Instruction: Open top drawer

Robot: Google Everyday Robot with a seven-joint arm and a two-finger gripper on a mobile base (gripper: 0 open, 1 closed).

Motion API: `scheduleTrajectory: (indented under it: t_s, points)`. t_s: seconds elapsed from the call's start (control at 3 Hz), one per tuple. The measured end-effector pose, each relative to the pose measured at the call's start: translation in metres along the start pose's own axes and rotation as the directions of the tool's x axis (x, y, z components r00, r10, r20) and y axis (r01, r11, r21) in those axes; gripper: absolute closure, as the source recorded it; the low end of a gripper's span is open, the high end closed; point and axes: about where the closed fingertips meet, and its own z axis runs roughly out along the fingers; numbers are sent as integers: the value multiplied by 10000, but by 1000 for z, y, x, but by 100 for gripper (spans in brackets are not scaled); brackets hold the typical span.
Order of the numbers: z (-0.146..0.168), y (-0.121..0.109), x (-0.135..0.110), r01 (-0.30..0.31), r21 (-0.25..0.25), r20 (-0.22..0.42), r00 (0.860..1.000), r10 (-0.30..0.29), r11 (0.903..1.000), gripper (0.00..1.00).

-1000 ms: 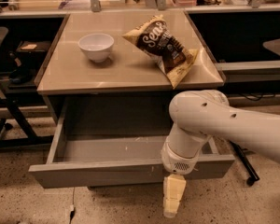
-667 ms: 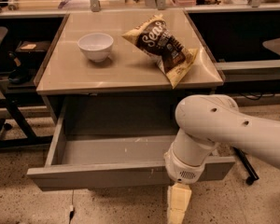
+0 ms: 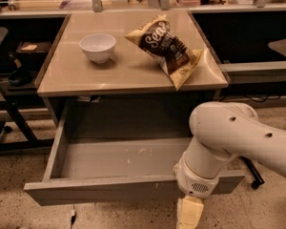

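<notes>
The top drawer (image 3: 105, 187) is pulled far out from under the beige tabletop (image 3: 128, 70). Its grey front faces me and its shallow grey interior (image 3: 119, 161) lies bare, with a few small pale marks. My gripper (image 3: 189, 214) hangs from the white arm (image 3: 229, 137) at the bottom edge of the camera view, in front of the right part of the drawer front. Only its cream upper part shows; the tips are cut off by the frame.
A white bowl (image 3: 97, 46) and a brown snack bag (image 3: 168, 46) lie on the tabletop. Dark shelving and a chair base (image 3: 5, 104) stand at the left. Another desk (image 3: 257, 70) stands at the right. The floor is speckled.
The drawer has slid further out toward me. My arm and gripper have moved back, so the gripper now runs off the bottom edge.
</notes>
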Motion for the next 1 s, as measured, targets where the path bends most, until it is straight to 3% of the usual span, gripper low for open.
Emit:
scheduleTrajectory:
  t_s: [0.33,0.67,1.0]
  points:
    - [0,0,0,-1,1,1,10000,1,10000,0]
    - [-33,-10,19,-586,360,730,9958,558,9976,0]
    - [-115,-9,69,-1983,1477,1244,9756,1807,9690,0]
